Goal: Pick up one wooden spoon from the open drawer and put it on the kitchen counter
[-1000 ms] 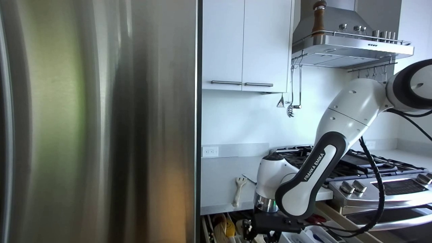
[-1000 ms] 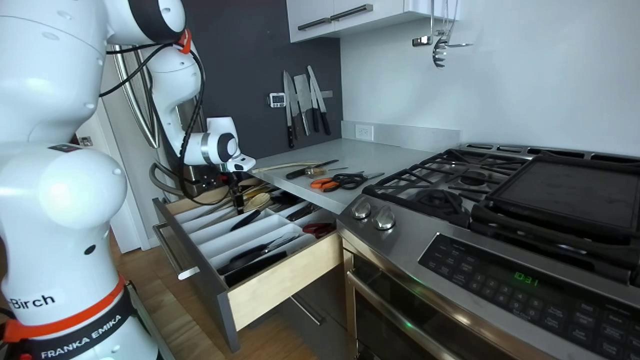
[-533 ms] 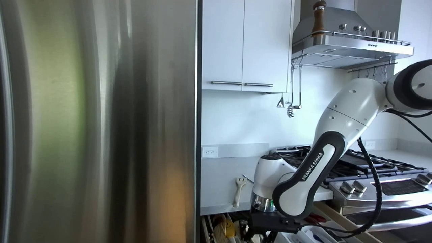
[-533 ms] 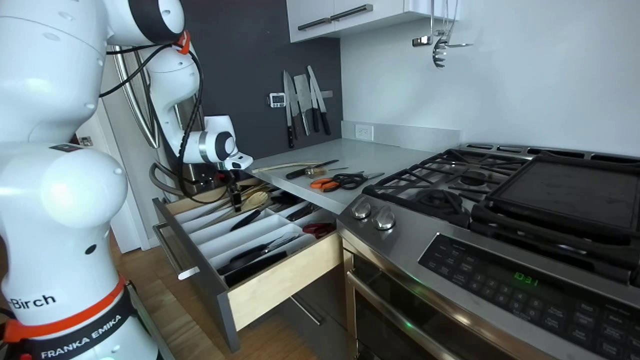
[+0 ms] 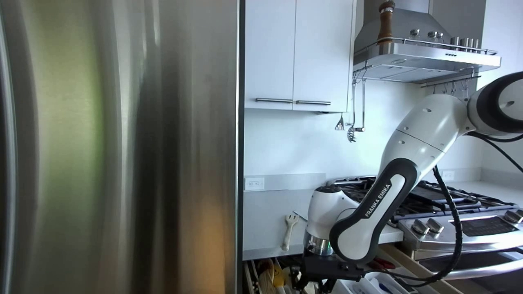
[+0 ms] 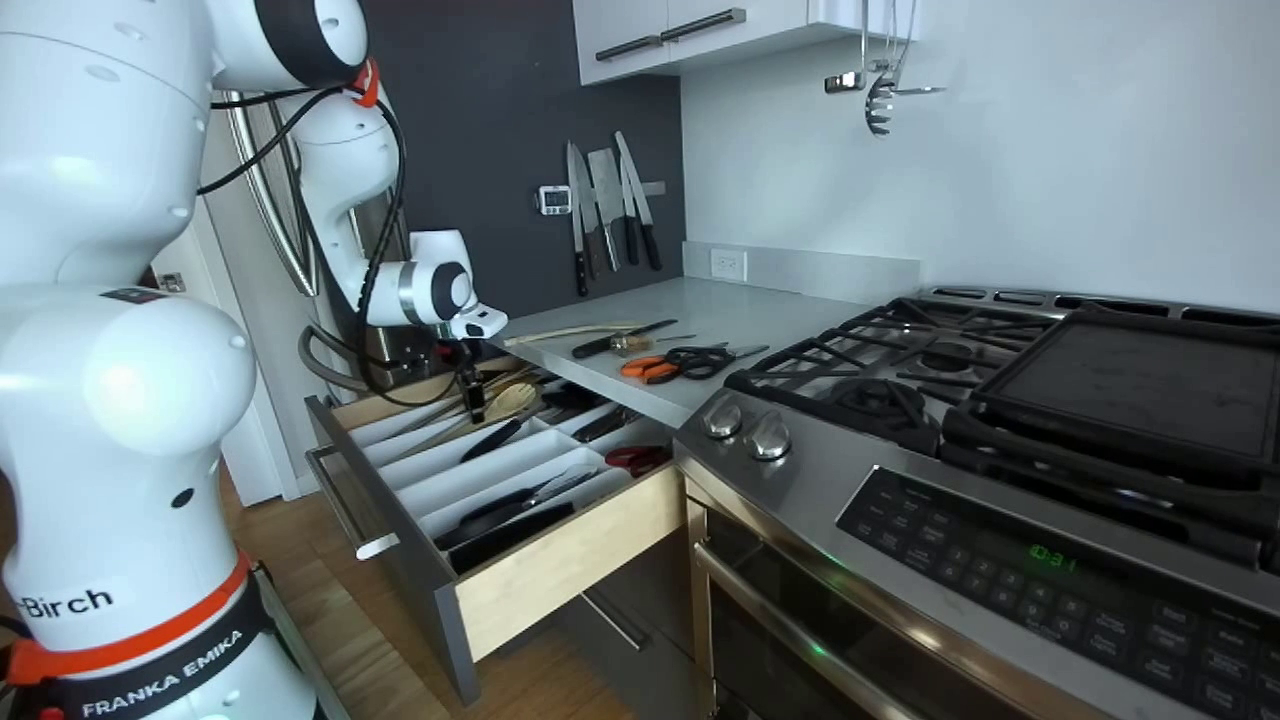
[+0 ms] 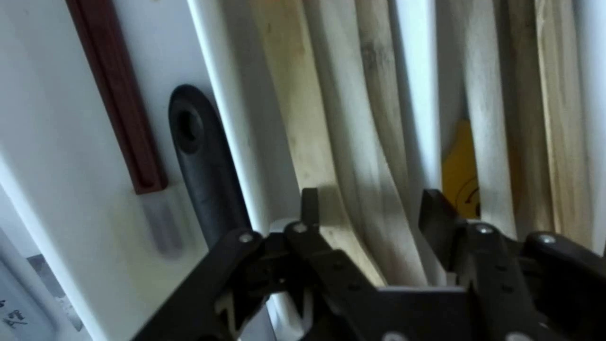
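Note:
The open drawer (image 6: 570, 580) holds several wooden spoons with pale handles. In the wrist view, a wooden spoon handle (image 7: 303, 137) and paler wooden handles beside it (image 7: 374, 189) lie in one compartment. My gripper (image 7: 371, 206) is open above them, with the handles between its fingertips and nothing held. In both exterior views the gripper (image 5: 314, 286) (image 6: 473, 400) points down over the drawer. A wooden spoon bowl (image 6: 512, 400) shows just beside the fingers. The handles' lower ends are hidden by the gripper. The grey kitchen counter (image 6: 800, 310) (image 5: 261, 220) lies above and behind the drawer.
White dividers (image 7: 421, 94) stand between compartments. A black handle (image 7: 203, 161) and a dark red handle (image 7: 118, 99) lie to one side, more wooden handles (image 7: 487, 118) to the other. The counter bears a wooden fork (image 5: 289, 232) and orange-handled scissors (image 6: 650, 369). The stove (image 6: 880, 400) adjoins.
The arm and gripper have shifted slightly towards the fridge side over the drawer, mostly in the first half second. They are almost still since then. The drawer's contents look unchanged.

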You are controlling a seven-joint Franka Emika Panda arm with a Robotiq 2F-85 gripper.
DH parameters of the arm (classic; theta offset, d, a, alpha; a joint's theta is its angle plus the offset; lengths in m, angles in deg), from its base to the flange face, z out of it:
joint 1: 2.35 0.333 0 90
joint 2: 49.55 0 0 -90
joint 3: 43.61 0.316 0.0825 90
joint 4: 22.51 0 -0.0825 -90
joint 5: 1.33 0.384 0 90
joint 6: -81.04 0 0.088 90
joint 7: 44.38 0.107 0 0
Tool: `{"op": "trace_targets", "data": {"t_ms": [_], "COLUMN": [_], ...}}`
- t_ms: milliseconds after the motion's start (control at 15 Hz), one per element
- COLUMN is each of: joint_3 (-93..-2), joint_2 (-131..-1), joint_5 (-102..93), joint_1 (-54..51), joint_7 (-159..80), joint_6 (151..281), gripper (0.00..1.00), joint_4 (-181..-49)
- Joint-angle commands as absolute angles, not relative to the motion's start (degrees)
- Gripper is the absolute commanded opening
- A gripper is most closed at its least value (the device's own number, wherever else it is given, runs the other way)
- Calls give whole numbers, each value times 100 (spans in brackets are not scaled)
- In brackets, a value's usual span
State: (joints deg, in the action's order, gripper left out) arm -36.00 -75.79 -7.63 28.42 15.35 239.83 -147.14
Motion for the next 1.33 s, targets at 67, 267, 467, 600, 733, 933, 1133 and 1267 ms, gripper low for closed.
{"op": "trace_targets", "data": {"t_ms": [67, 267, 467, 600, 733, 933, 1133, 1267], "joint_3": [-3846, -3834, -3782, -3696, -3636, -3536, -3480, -3534], "joint_2": [-7518, -7553, -7555, -7567, -7584, -7563, -7535, -7511], "joint_5": [-852, -808, -757, -676, -644, -570, -478, -494], "joint_1": [3009, 2964, 2908, 2849, 2825, 2786, 2770, 2803], "joint_7": [1650, 1575, 1499, 1392, 1295, 1142, 1006, 1000], "joint_6": [23829, 23882, 23942, 23992, 24043, 24121, 24185, 24191], "gripper": [60, 60, 63, 63, 63, 62, 63, 61], "joint_4": [-14812, -14832, -14869, -14868, -14846, -14856, -14882, -14916]}}
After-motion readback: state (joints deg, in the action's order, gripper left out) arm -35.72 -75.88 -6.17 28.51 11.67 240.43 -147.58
